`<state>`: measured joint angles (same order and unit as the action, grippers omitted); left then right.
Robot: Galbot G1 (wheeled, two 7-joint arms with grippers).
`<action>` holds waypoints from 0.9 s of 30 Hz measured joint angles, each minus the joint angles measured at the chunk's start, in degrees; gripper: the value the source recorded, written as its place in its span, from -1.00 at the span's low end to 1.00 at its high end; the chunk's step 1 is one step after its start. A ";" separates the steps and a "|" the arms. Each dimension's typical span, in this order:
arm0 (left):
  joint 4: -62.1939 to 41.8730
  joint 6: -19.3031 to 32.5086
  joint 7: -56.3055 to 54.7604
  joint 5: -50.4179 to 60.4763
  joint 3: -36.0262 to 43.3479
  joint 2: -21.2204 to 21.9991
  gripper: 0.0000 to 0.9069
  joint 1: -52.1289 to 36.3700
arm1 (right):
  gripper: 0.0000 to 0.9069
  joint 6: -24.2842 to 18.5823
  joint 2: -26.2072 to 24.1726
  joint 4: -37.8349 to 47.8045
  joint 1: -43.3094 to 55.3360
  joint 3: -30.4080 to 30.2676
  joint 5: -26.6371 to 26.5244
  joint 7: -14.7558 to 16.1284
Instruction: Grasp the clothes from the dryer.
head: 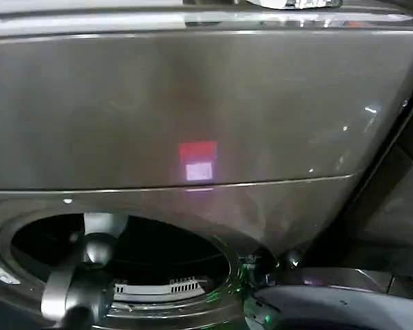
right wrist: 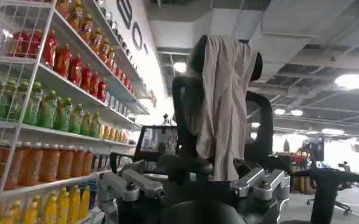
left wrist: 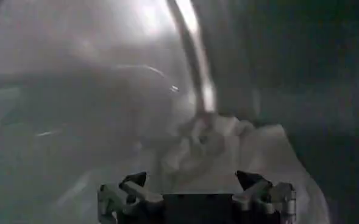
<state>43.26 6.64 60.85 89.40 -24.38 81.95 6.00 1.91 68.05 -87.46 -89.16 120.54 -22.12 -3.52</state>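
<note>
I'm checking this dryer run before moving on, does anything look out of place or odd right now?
Nothing stands out. The left arm reaches into the dryer through its porthole, and the left gripper hangs open in front of the crumpled clothes in the drum. The right gripper is open, away from the machine.

Large dark letters (right wrist: 132, 24) run along the white wall (right wrist: 144, 67) above the bottle shelves (right wrist: 75, 91) in the right wrist view; "BO" can be made out, the rest is cut off. The bottle labels are too small to read.

Dim, hazy drum interior; red-pink glare on the dryer (head: 193, 103) front.
</note>
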 measured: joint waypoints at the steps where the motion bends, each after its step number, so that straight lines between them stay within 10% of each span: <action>1: -0.49 -0.13 -0.61 0.05 0.00 0.00 1.00 -0.20 | 1.00 0.00 0.05 -0.03 0.01 -0.06 0.03 0.01; 21: -12.18 0.52 -13.35 -2.74 0.32 -0.05 1.00 -0.81 | 1.00 -2.43 0.82 2.09 -0.59 -1.85 1.94 -0.03; 22: -12.68 0.57 -13.46 -3.13 0.28 -0.07 -0.62 -0.92 | 1.00 -2.50 0.81 2.14 -0.65 -1.86 1.96 -0.03; 23: -13.10 0.65 -13.48 -3.46 0.14 -0.07 -1.00 -1.00 | 1.00 -2.55 0.80 2.17 -0.74 -1.87 1.97 0.01; 27: -13.73 1.89 -13.06 -4.76 -0.57 -0.21 -1.00 -0.73 | 1.00 -2.79 0.79 2.41 -1.02 -1.88 2.04 0.05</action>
<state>29.53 8.53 47.78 84.65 -24.95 81.74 5.27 -0.87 68.84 -85.05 -90.18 118.66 -20.08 -3.47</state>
